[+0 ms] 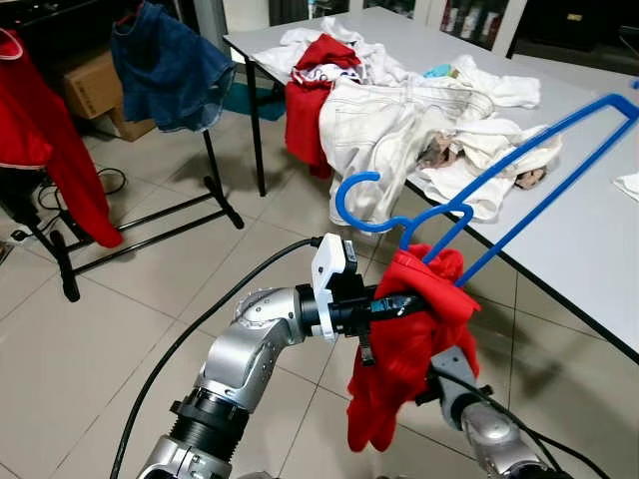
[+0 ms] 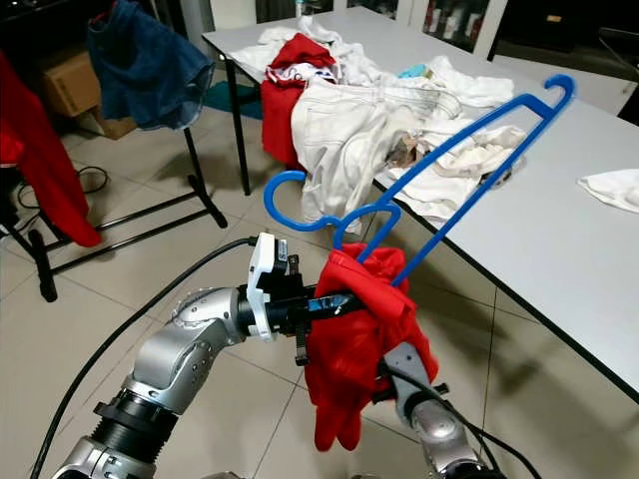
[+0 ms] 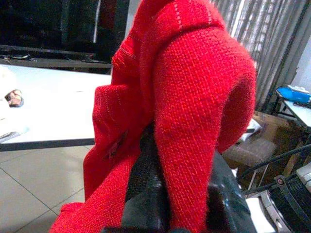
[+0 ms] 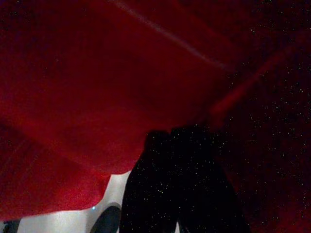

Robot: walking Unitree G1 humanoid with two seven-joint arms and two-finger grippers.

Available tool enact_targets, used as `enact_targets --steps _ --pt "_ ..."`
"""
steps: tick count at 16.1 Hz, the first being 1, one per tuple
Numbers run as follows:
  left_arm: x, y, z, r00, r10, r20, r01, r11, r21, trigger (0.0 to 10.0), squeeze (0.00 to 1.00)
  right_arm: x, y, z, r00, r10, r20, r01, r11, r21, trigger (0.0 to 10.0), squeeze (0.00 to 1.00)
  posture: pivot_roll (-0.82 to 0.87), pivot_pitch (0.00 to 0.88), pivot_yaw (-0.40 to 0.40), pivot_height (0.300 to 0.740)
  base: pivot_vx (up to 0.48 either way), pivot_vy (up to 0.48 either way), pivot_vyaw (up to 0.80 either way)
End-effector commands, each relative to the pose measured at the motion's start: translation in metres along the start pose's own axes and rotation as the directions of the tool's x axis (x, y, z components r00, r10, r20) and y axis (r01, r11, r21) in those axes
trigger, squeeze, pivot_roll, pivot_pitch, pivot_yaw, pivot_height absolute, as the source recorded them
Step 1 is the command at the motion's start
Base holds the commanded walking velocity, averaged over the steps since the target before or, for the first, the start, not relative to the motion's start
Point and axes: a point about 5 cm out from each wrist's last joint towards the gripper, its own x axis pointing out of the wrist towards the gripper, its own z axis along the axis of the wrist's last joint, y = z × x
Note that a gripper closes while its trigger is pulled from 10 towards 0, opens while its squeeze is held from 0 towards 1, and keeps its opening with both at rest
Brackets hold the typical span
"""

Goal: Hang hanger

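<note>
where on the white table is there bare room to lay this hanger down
The near right stretch of the white table, between the clothes pile and a small white cloth, is bare. The far left end is crowded with clothes spilling over the edge.

- Open tiled floor (image 1: pixel 150 299) lay left of the arms.
- A table (image 1: pixel 599 259) heaped with clothes (image 1: pixel 399 120) blocked the right.
- A rack (image 1: pixel 215 190) with garments stood far left.
</note>
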Motion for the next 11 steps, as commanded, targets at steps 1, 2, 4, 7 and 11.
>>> enact_targets --steps 1,2,4,7,11 --pt "0.003 -0.002 0.009 0.999 -0.027 0.03 0.026 0.999 0.027 10.0 0.0 0.0 -0.001 -0.002 1.0 -0.011 -0.016 0.01 1.0 -0.001 10.0 0.42 -0.06 0.0 0.007 0.74 0.0 0.0 0.0" --pt "0.003 -0.002 0.009 0.999 -0.026 0.03 0.025 0.999 0.027 10.0 0.0 0.0 -0.001 -0.002 1.0 -0.011 -0.015 0.011 1.0 -0.001 10.0 0.42 -0.06 0.0 0.007 0.74 0.0 0.0 0.0" --pt "0.002 -0.002 0.01 0.999 -0.024 0.027 0.023 0.999 0.026 10.0 0.0 -0.003 0.001 -0.006 1.0 0.009 0.001 -0.009 0.999 0.037 10.0 1.0 -0.06 0.0 0.007 0.74 0.0 0.0 0.0" --pt "-0.002 0.0 0.007 1.0 -0.016 -0.007 0.016 0.999 0.034 10.0 0.0 -0.011 -0.004 -0.018 1.0 0.013 -0.009 -0.013 1.0 0.026 10.0 1.0 -0.07 0.0 0.013 0.74 0.0 0.0 0.0" --pt "-0.007 0.007 0.003 0.999 0.007 -0.052 -0.004 0.998 0.056 10.0 0.0 -0.023 -0.019 -0.039 0.997 -0.039 -0.068 0.04 0.999 0.017 10.0 0.0 -0.09 0.0 0.017 0.74 0.0 0.0 0.0"
